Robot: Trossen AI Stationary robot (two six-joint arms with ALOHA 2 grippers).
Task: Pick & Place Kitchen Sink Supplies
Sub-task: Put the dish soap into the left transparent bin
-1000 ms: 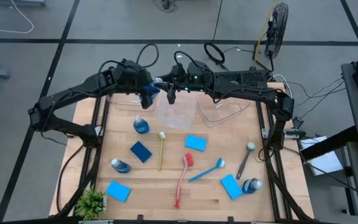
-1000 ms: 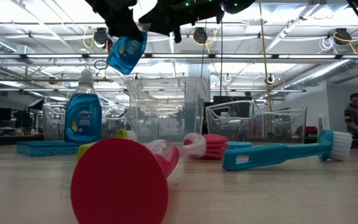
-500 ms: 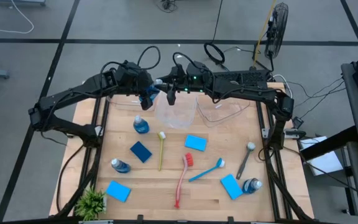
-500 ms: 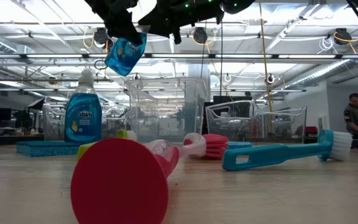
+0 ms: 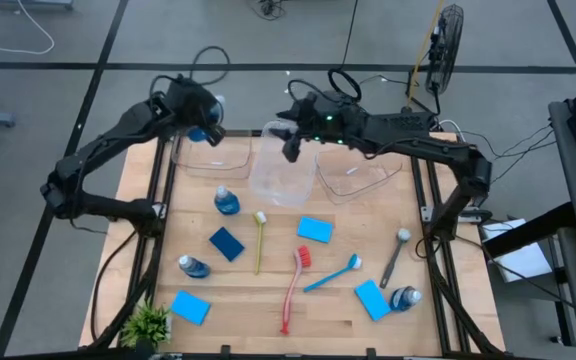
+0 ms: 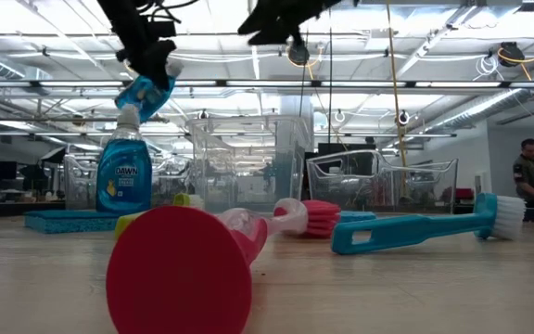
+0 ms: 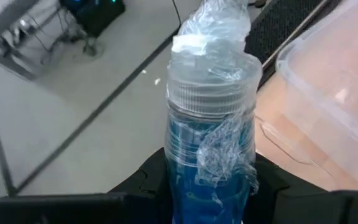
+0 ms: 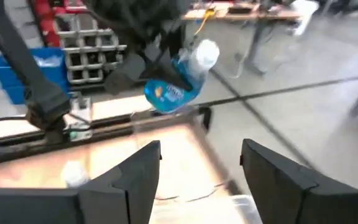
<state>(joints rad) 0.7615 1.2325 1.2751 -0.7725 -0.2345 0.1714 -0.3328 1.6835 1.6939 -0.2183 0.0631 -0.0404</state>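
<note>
My left gripper (image 5: pixel 203 125) is shut on a small clear bottle of blue liquid (image 7: pixel 209 155) with a pale cap (image 7: pixel 211 84) under clear film. It hangs in the air over the far rim of the left clear tub (image 5: pixel 208 155). My right gripper (image 8: pixel 197 168) stands open and holds nothing, high over the far rim of the middle tub (image 5: pixel 283 175), and faces that bottle (image 8: pixel 169 92). On the table, three other bottles stand upright. Among them lie blue sponges (image 5: pixel 315 229) and red (image 5: pixel 293 290), blue (image 5: pixel 332 273), yellow-green (image 5: pixel 259 240) and grey (image 5: pixel 395 256) brushes. My left gripper pinches the bottle's body (image 7: pixel 185 186) between its two fingers, one on each side, well below the cap. The bottle runs across the fingers, its cap end sticking out to one side. It is lifted clear and tilted, cap (image 6: pixel 168 68) higher than base.
A third clear tub (image 5: pixel 360 175) stands at the far right. A small green spiky plant (image 5: pixel 146 325) sits at the near left corner. Dark frame rails (image 5: pixel 158 200) run along both sides of the wooden table. A person (image 6: pixel 529 176) stands far off in the room.
My left gripper has swung toward the table's far left corner and taken the bottle from over the middle tub to over the left tub's far rim. The bottle has stayed tilted and clear. My right gripper has drawn back from the bottle, a little to the right.
</note>
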